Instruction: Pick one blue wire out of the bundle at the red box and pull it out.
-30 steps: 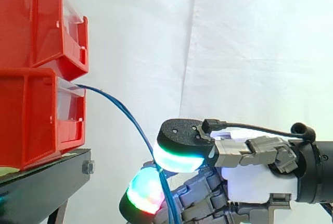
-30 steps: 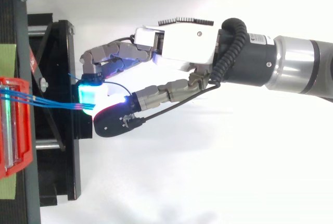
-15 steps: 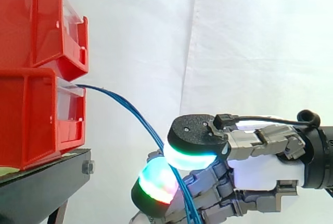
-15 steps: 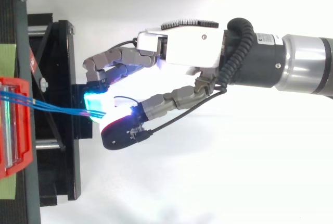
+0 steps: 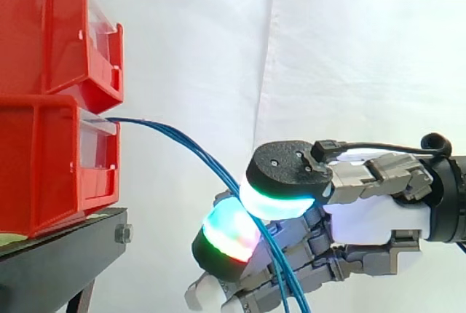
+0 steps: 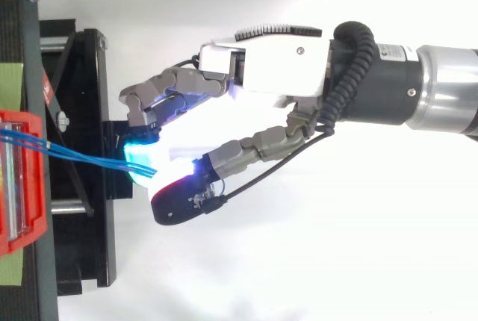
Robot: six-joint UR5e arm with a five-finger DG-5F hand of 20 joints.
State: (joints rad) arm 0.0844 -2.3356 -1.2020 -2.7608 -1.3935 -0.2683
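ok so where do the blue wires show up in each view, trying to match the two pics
Side view: the blue wires arc from the red bins at left, down and right between the hand's glowing pads, to the bottom edge.
Top view: they run from the left edge across the red bins, rightward to the hand.
Shared landmark: the red bins' front, where the wires come out.

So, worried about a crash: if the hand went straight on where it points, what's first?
Likely the black stand, jutting closer than the red bin; the hand pinches the blue wires. Height is uncertain.
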